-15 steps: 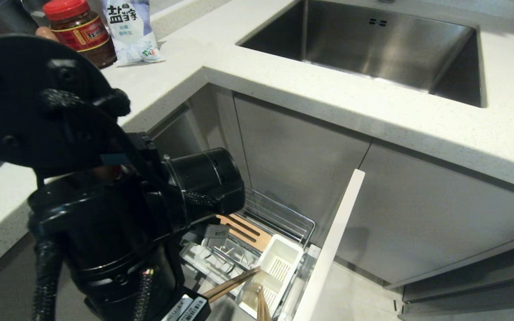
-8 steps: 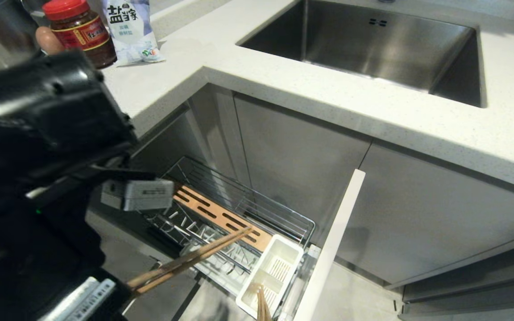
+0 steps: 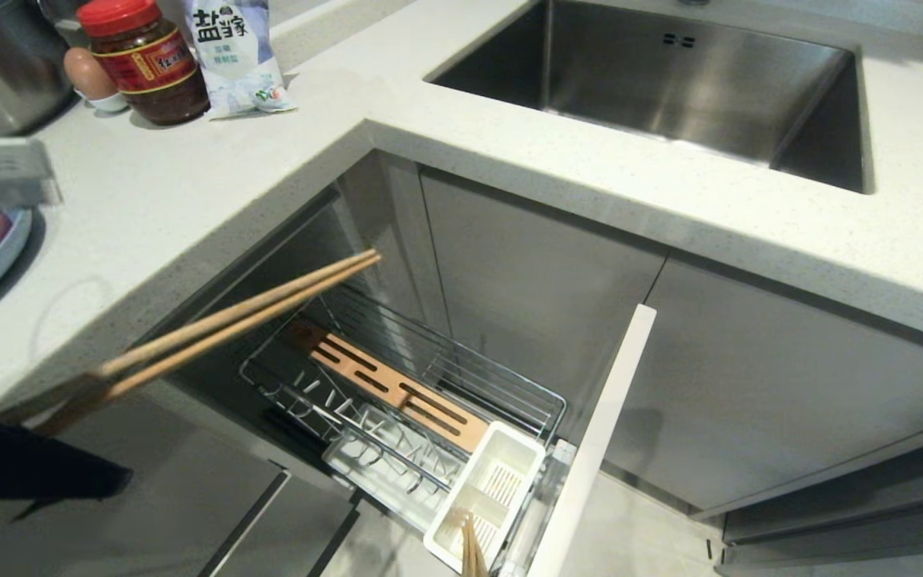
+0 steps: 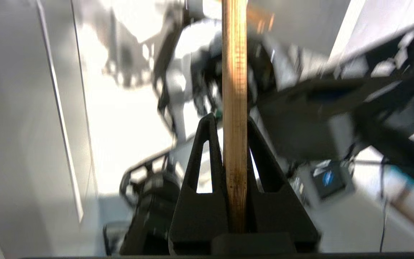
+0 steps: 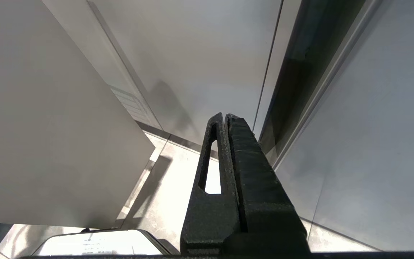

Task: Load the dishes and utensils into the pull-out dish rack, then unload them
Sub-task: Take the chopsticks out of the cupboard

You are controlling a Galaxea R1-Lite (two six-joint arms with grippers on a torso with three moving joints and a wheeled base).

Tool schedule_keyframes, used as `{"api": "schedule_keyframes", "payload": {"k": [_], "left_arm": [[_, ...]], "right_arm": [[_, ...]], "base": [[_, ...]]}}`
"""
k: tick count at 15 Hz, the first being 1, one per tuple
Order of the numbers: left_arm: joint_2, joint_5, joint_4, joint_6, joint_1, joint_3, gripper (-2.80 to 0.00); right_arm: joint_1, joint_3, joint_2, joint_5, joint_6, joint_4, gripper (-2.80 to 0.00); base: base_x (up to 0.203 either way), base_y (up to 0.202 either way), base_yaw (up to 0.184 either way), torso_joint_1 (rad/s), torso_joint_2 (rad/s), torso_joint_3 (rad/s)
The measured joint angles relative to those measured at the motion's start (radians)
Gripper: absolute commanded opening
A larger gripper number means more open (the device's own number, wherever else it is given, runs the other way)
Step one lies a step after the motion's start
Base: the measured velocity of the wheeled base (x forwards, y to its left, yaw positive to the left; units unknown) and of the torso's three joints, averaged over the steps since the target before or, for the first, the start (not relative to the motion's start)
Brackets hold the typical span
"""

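Chopsticks (image 3: 245,316) clamped in left gripper (image 4: 234,126), held above dish rack (image 3: 397,385); right gripper (image 5: 226,118) closed, nothing held.

Head view: high, angled down over the countertop (image 3: 213,184) corner, sink (image 3: 670,88) far right, pull-out dish rack (image 3: 397,401) below.
Left wrist view: close behind its fingers, along the chopsticks (image 4: 234,108); shared with head view.
Right wrist view: low, close to pale cabinet fronts (image 5: 199,54) and floor.
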Motion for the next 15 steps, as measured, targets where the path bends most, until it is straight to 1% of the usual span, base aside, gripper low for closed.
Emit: {"api": "schedule_keyframes", "payload": {"k": [2,4,6,15], "left_arm": [[-0.048,0.054,-0.043,0.003,0.011,-0.006,-2.8],[-0.086,0.117,-0.075,0.008,0.038,-0.009,-2.8],[-0.11,0.182,-0.087,0.01,0.086,-0.013,-2.8],[-0.139,0.474,-0.146,0.015,0.424,-0.03,-2.8]], "right_arm": [[0.0,0.0,0.0,0.0,0.0,0.0,-2.8],[0.0,0.0,0.0,0.0,0.0,0.0,-2.8],[0.0,0.0,0.0,0.0,0.0,0.0,-2.8],[0.0,0.0,0.0,0.0,0.0,0.0,-2.8]], "base": [[0.0,0.0,0.0,0.0,0.0,0.0],[0.0,0.0,0.0,0.0,0.0,0.0],[0.0,0.0,0.0,0.0,0.0,0.0],[0.0,0.0,0.0,0.0,0.0,0.0]]}}
